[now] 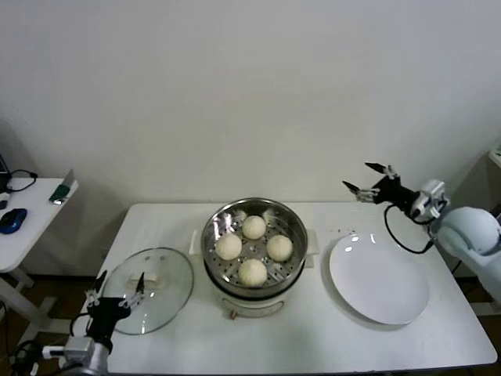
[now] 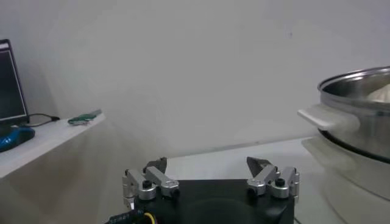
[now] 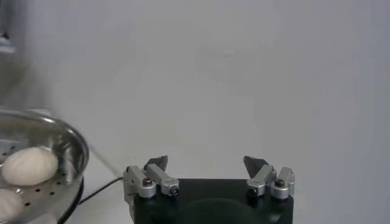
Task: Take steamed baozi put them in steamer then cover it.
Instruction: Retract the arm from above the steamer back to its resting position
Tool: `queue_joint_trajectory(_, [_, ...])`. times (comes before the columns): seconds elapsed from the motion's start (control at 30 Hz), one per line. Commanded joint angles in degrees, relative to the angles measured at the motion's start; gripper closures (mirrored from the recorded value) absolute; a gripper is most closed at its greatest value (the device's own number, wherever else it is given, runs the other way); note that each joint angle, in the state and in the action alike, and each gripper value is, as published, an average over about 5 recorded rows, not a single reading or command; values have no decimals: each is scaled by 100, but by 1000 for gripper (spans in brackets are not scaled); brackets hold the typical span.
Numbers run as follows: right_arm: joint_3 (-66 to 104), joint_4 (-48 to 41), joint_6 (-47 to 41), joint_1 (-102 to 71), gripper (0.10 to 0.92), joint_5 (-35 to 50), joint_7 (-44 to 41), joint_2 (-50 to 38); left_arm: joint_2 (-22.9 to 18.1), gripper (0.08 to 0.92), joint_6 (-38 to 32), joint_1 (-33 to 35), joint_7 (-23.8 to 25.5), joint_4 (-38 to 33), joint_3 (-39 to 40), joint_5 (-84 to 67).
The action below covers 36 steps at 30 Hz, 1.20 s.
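Observation:
The steamer point(image 1: 219, 254), a shiny perforated basket on a cream-white pot base, stands mid-table with several steamed baozi point(image 1: 253, 226) inside. The cover point(image 1: 160, 298), a glass lid with a cream handle, lies flat on the table to its left. My left gripper point(image 1: 120, 286) is open and empty at the cover's near-left edge. My right gripper point(image 1: 357, 175) hangs open and empty above the table's back right, beyond the plate. The left wrist view shows the left gripper point(image 2: 207, 164) with the steamer point(image 2: 356, 85) off to one side. The right wrist view shows the right gripper point(image 3: 206, 163), the steamer point(image 3: 64, 143) and a baozi point(image 3: 30, 165).
A flat white plate point(image 1: 380, 282) lies right of the steamer, with nothing on it. A white side table point(image 1: 31, 215) with a blue mouse point(image 1: 12, 221) stands off to the left. A plain wall runs behind the table.

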Motion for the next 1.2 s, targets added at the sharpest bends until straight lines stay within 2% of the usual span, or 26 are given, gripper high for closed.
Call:
queue_joint_trajectory(0.03, [3695, -28, 1206, -4060, 203, -716, 165, 1780, 37, 177, -258, 75, -6, 68, -7, 207])
queue_joint_trajectory(0.3, [3732, -133, 2119, -4631, 203, -747, 158, 2717, 48, 177, -401, 186, -170, 180, -2, 675])
queue_joint_trajectory(0.43, [3625, -138, 2241, -4745, 203, -758, 201, 2952, 226, 177, -528, 216, -359, 216, -59, 1561])
queue_joint_trajectory(0.6, [3468, -197, 2259, -4830, 203, -777, 221, 3143, 544, 177, -849, 320, -987, 567, -114, 3659])
queue_joint_trajectory(0.77, [3354, -286, 2235, -4751, 203, -819, 287, 3306, 469, 177, -1092, 352, -1759, 993, -9, 5346])
queue_joint_trajectory(1.1, [3152, -311, 1817, -4614, 203, -999, 355, 3430, 202, 177, -1211, -349, -2581, 1993, 217, 7178])
queue_joint_trajectory(1.2, [3091, -272, 1657, -4667, 203, -1145, 321, 3426, 196, 177, -1219, -495, -2637, 2172, 222, 7394])
